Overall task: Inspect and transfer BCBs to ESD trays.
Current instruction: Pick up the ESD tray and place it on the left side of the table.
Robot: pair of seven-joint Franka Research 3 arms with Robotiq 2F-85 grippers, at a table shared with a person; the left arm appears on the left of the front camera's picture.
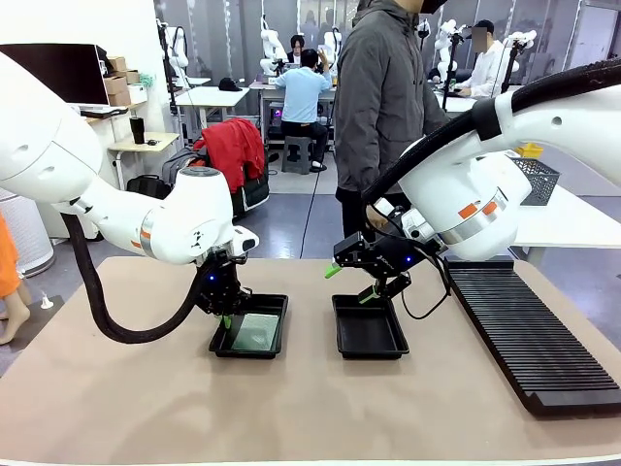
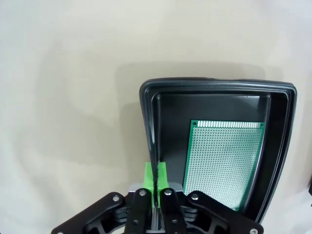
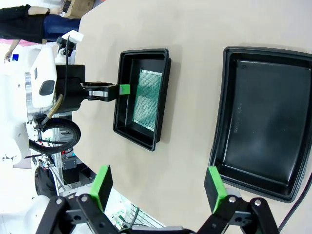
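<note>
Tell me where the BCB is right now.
Front view, left of centre: the BCB lies flat in the left ESD tray, whose rim the left gripper grips; the empty ESD tray sits to its right.

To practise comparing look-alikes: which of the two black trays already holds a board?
The left tray, pinched at its rim by the left gripper: a green board lies inside. The right tray is bare.

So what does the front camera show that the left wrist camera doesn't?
Front camera: a person opposite, the open right hand by an empty tray, a long ribbed rack. Left wrist camera: tiny holes across the green board, and the left hand pinched shut on the wall of the filled tray. Both: that hand, the filled tray, the board inside.
</note>
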